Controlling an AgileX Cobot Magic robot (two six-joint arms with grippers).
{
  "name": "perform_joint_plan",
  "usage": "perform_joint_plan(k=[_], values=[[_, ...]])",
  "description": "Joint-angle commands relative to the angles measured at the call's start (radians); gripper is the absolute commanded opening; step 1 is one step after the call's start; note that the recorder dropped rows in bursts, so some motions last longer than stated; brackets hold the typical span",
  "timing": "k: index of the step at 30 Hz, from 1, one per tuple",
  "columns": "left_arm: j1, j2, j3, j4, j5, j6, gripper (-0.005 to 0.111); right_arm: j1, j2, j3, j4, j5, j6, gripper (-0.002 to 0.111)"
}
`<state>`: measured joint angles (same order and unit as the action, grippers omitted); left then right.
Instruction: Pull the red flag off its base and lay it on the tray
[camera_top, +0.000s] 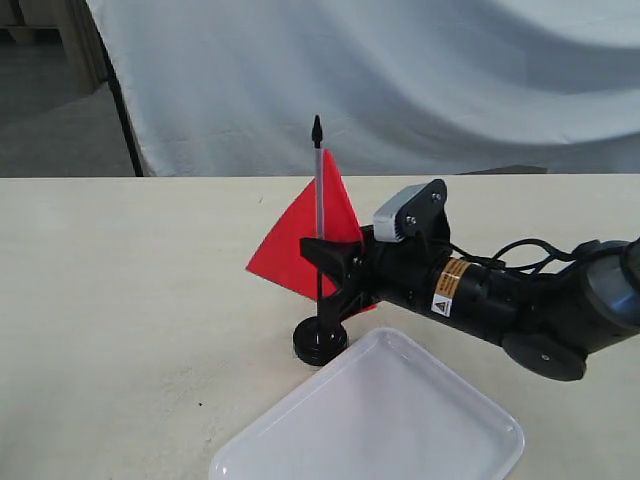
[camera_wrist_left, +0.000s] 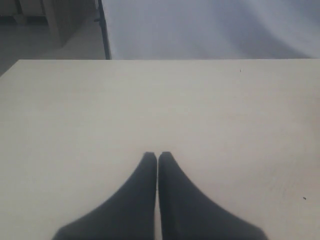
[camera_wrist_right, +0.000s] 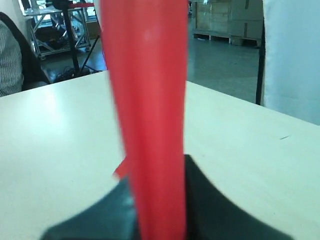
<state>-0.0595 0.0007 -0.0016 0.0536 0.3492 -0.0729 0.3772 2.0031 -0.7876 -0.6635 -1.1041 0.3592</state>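
Note:
The red flag (camera_top: 300, 240) stands upright on its thin grey pole, which is seated in the round black base (camera_top: 320, 343) on the table. My right gripper (camera_top: 325, 272) reaches in from the right and is closing on the flag's pole and cloth just above the base. In the right wrist view the red flag (camera_wrist_right: 150, 115) fills the gap between the two dark fingers (camera_wrist_right: 210, 205). The white tray (camera_top: 390, 420) lies in front of the base, at the table's near edge. My left gripper (camera_wrist_left: 157, 156) is shut on nothing, over bare table, and does not show in the exterior view.
The pale tabletop (camera_top: 130, 300) stretches to the left and behind the flag. A white cloth backdrop (camera_top: 400, 80) hangs beyond the far edge. The right arm (camera_top: 540, 300) with its cables lies low over the table's right side.

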Motion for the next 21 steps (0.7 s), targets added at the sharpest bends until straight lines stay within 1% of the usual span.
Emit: perform_joint_plan(k=[1, 5, 10, 14, 15, 16, 17, 18, 19, 20, 21], values=[[-0.005, -0.001, 0.002, -0.006, -0.006, -0.002, 0.001, 0.011, -0.007, -0.014, -0.002, 0.034, 0.012, 0.0], [-0.005, -0.001, 0.002, -0.006, -0.006, -0.002, 0.001, -0.036, -0.104, -0.013, -0.124, 0.105, 0.103, 0.0], [-0.005, -0.001, 0.002, -0.006, -0.006, -0.002, 0.001, -0.097, -0.323, -0.013, -0.295, 0.272, 0.243, 0.0], [-0.005, -0.001, 0.002, -0.006, -0.006, -0.002, 0.001, -0.108, -0.498, -0.013, -0.374, 0.448, 0.281, 0.0], [-0.005, -0.001, 0.002, -0.006, -0.006, -0.002, 0.001, -0.103, -0.574, -0.013, -0.402, 0.548, 0.281, -0.001], [-0.005, -0.001, 0.002, -0.006, -0.006, -0.002, 0.001, -0.092, -0.606, -0.013, -0.444, 0.609, 0.281, -0.001], [-0.005, -0.001, 0.002, -0.006, -0.006, -0.002, 0.001, -0.058, -0.66, -0.013, -0.554, 0.768, 0.286, -0.001], [-0.005, -0.001, 0.002, -0.006, -0.006, -0.002, 0.001, -0.026, -0.675, -0.013, -0.617, 0.86, 0.303, -0.001], [-0.005, -0.001, 0.002, -0.006, -0.006, -0.002, 0.001, 0.062, -0.696, -0.005, -0.754, 1.113, 0.358, -0.001], [-0.005, -0.001, 0.002, -0.006, -0.006, -0.002, 0.001, 0.101, -0.696, 0.007, -0.783, 1.211, 0.338, -0.001], [-0.005, -0.001, 0.002, -0.006, -0.006, -0.002, 0.001, 0.197, -0.693, 0.035, -0.771, 1.34, 0.215, -0.001]])
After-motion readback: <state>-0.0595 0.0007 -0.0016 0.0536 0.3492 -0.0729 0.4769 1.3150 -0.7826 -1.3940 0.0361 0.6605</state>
